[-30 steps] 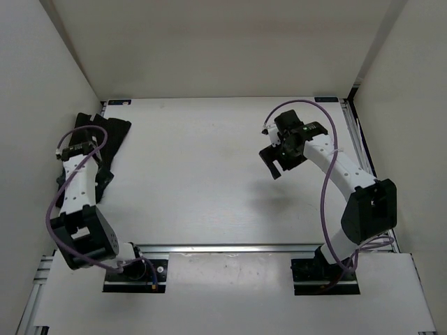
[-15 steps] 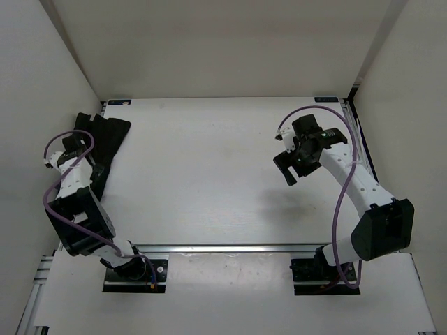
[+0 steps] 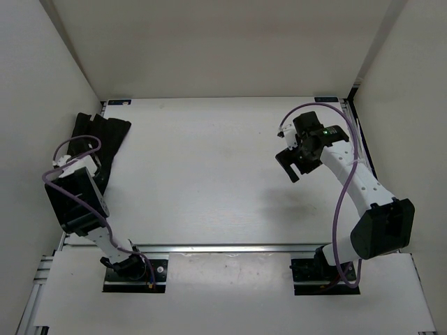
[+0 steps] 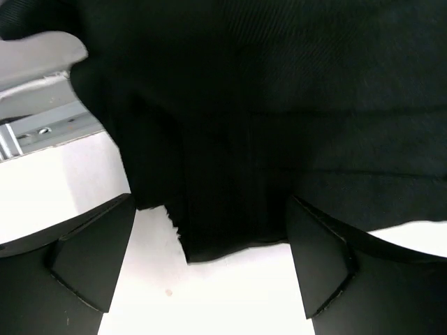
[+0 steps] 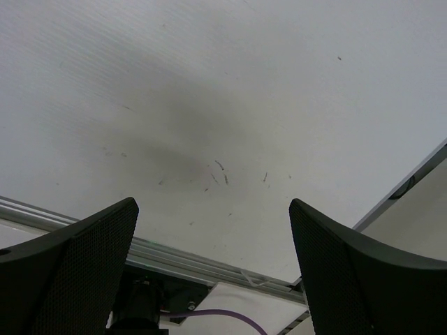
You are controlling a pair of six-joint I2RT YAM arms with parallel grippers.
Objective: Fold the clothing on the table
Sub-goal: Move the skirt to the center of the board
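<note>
One black clothing, one table, left tool, right tool, both spread

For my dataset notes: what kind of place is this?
Probably a robot test cell in a lab: a white table with metal rails, bare white walls around it, two arms bolted at its near edge.

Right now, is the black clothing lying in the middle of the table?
No, the clothing is bunched up against the far left edge of the table.
</note>
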